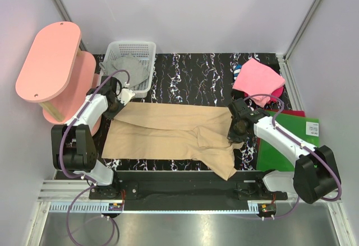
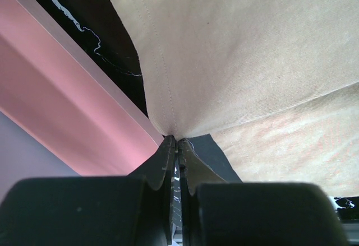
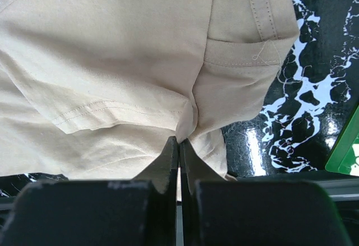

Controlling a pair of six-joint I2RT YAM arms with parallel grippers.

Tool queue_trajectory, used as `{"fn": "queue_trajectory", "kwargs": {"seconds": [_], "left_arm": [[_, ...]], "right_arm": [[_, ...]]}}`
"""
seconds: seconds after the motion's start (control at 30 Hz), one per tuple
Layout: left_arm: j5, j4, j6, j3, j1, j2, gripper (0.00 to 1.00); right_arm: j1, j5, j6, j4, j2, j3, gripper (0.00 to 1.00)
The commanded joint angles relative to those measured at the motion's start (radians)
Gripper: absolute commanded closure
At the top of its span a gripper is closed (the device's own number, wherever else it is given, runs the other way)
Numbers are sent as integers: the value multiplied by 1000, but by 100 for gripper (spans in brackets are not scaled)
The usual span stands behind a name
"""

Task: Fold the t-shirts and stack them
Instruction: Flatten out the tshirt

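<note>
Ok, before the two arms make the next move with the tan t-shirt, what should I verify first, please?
1. Grip of left jaws on the large tan cloth t-shirt: ok, shut on its edge.
2. Grip of right jaws on the same shirt: ok, shut on cloth.
3. Shirt lying flat: not ok, it is rumpled near the right jaws.
4. Gap to the bright pink cloth t-shirt: ok, it lies apart, far right.
5. Path past the grey cloth t-shirt: ok, it rests in the white plastic mesh basket.
6. Number of layers caught in each grip: cannot tell.
</note>
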Motion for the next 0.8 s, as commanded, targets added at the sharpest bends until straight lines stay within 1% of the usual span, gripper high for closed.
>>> {"fn": "queue_trajectory", "kwargs": {"seconds": [0.0,0.1,0.13,0.17,0.23,0.27,0.3,0.33,0.4,0.43,0.5,0.53,0.57,0.6,0.63,0.7,0.77], "left_arm": [[5,11,4,16,4,-17,96],[-14,0,7,45,6,-31,97],[-15,-12,10,80,4,-39,97],[-15,-45,10,101,4,-57,97],[-8,-82,8,172,4,-101,97],[-5,-125,7,196,4,-120,97],[0,-148,8,219,4,-141,97],[6,-191,10,264,6,-192,97],[23,-228,10,298,4,-256,97],[31,-246,13,322,6,-322,97],[46,-297,16,336,4,-394,98],[49,-326,17,345,4,-465,99],[52,-340,19,347,6,-502,99],[54,-357,28,347,6,-573,100],[54,-383,36,345,4,-611,100],[52,-411,54,347,4,-712,100],[48,-449,66,354,4,-770,100]], "right_arm": [[6,45,-11,-17,-21,56,100],[6,79,-36,-66,-54,133,100],[6,89,-52,-109,-67,165,100],[5,103,-62,-132,-97,238,100],[6,132,-83,-195,-135,318,100],[6,140,-89,-213,-181,396,100],[5,146,-106,-224,-208,433,100],[6,145,-112,-255,-255,504,100],[6,131,-129,-279,-304,564,100],[6,120,-137,-299,-353,613,100],[6,79,-154,-315,-408,647,100],[6,67,-160,-315,-473,667,100],[6,51,-160,-315,-507,676,100],[5,45,-164,-321,-540,687,100],[6,36,-164,-322,-604,710,100],[6,17,-172,-338,-663,742,100],[5,-16,-178,-353,-723,806,100]]}}
